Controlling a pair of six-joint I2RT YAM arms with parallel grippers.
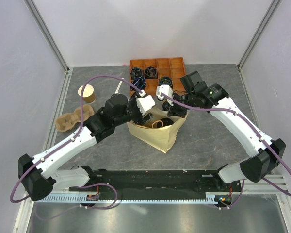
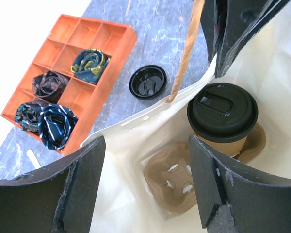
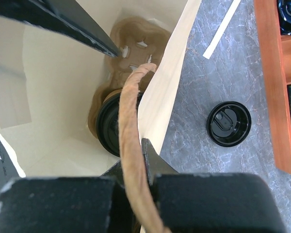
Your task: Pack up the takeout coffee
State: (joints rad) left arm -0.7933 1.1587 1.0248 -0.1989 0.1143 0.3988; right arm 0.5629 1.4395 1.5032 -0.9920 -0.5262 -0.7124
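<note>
Coffee cup (image 2: 222,116) inside paper bag (image 2: 121,187); left gripper (image 2: 146,150) released, right gripper (image 3: 138,179) clenched on bag

Location of cup: the coffee cup stands upright inside the paper bag, with its black lid fitted. It sits at 1 end of a pulp carrier (image 2: 170,182) that lies on the bag floor.

Left gripper: it hangs over the bag mouth and points down into it. Its 2 fingers are spread wide, with nothing between them. Neither finger touches the cup.

Right gripper: its jaws are closed on the bag's upper rim at the brown paper handle (image 3: 131,121), and the handle strap runs over the outside of the fingers.

Surroundings:
- 1 loose black lid (image 2: 148,82) lies flat on the table (image 1: 208,145), between the bag and an orange tray (image 2: 80,34).
- The tray holds rolled neckties (image 2: 89,65) in several compartments.
- A white strip (image 3: 222,29) lies on the table near the tray.
- At the table's left side, well apart from the bag, stand 1 open brown cup (image 1: 87,92) and a second pulp carrier (image 1: 73,119).
</note>
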